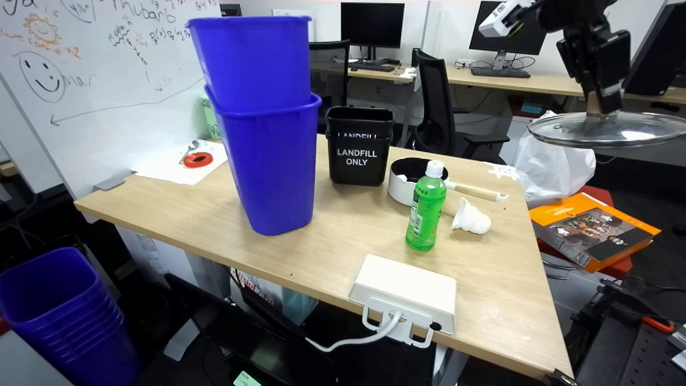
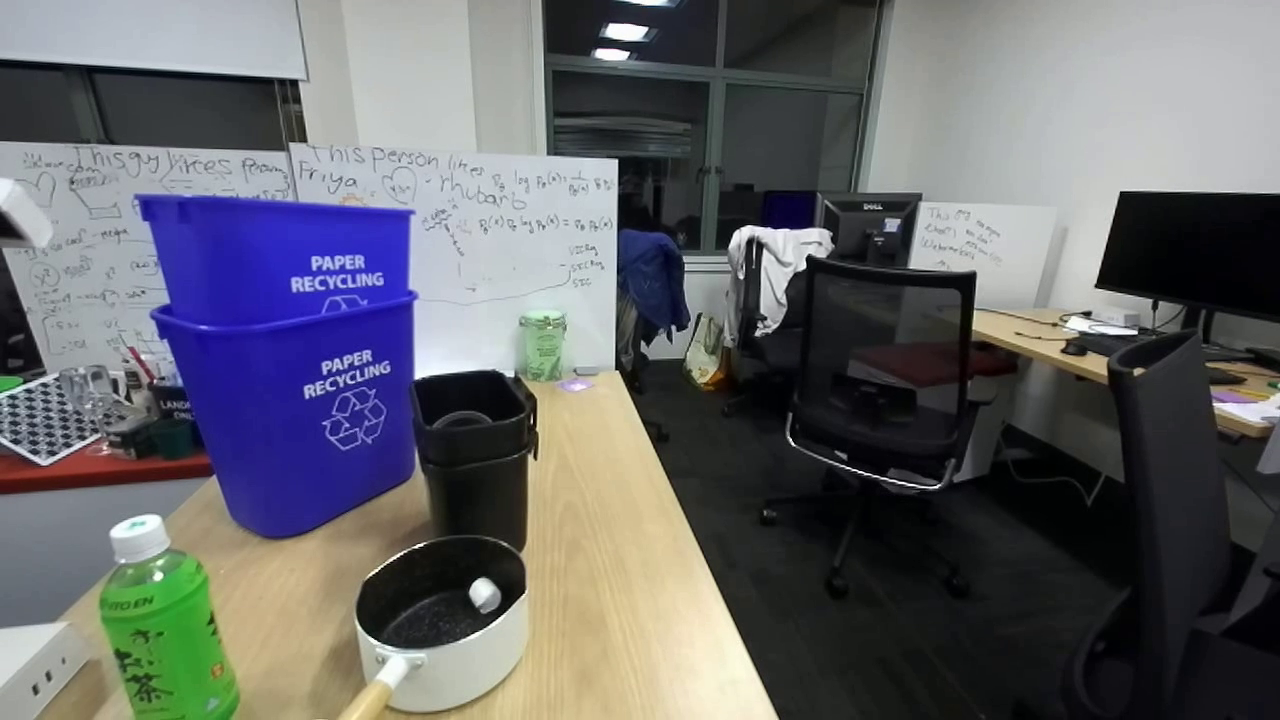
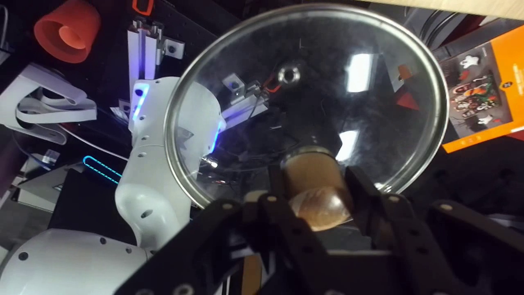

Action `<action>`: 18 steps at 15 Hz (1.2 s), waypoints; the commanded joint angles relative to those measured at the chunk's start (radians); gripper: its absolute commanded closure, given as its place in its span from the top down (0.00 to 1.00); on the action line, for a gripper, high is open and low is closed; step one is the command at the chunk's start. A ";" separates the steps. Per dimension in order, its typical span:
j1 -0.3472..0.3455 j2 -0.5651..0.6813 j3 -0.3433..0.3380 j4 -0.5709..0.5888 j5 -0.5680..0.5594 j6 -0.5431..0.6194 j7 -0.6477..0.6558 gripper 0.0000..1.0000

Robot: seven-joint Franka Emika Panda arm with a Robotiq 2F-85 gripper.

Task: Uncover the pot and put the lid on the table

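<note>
The pot (image 1: 401, 188) stands uncovered on the light-wood table (image 1: 327, 246). It has a white outside, dark inside and a pale wooden handle. In an exterior view the pot (image 2: 460, 665) shows a small white object inside. My gripper (image 1: 601, 104) is shut on the brown knob of the lid (image 1: 611, 133). The clear glass lid with its metal rim hangs roughly level in the air, beyond the table's right edge in that view. In the wrist view the gripper (image 3: 316, 180) has a finger on each side of the knob, and the lid (image 3: 311, 110) fills the upper middle.
A green bottle (image 1: 426, 209) and a white crumpled cup (image 1: 471, 217) stand near the pot. A black landfill bin (image 1: 358, 161) and stacked blue bins (image 1: 268, 161) stand behind. A white box (image 1: 407, 289) sits at the front edge. An orange box (image 1: 595, 230) lies beside the table.
</note>
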 commanded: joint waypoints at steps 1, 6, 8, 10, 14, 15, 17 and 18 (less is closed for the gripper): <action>-0.167 -0.095 0.154 -0.124 0.119 0.093 0.000 0.16; -0.200 -0.099 0.257 -0.192 0.168 0.116 0.006 0.41; -0.217 -0.115 0.279 -0.205 0.170 0.126 0.006 0.41; -0.228 -0.121 0.278 -0.205 0.171 0.128 0.005 0.41; -0.230 -0.121 0.278 -0.205 0.172 0.129 0.005 0.41; -0.230 -0.121 0.279 -0.205 0.172 0.129 0.005 0.41; -0.230 -0.121 0.279 -0.205 0.172 0.129 0.005 0.41; -0.230 -0.121 0.279 -0.205 0.172 0.130 0.005 0.41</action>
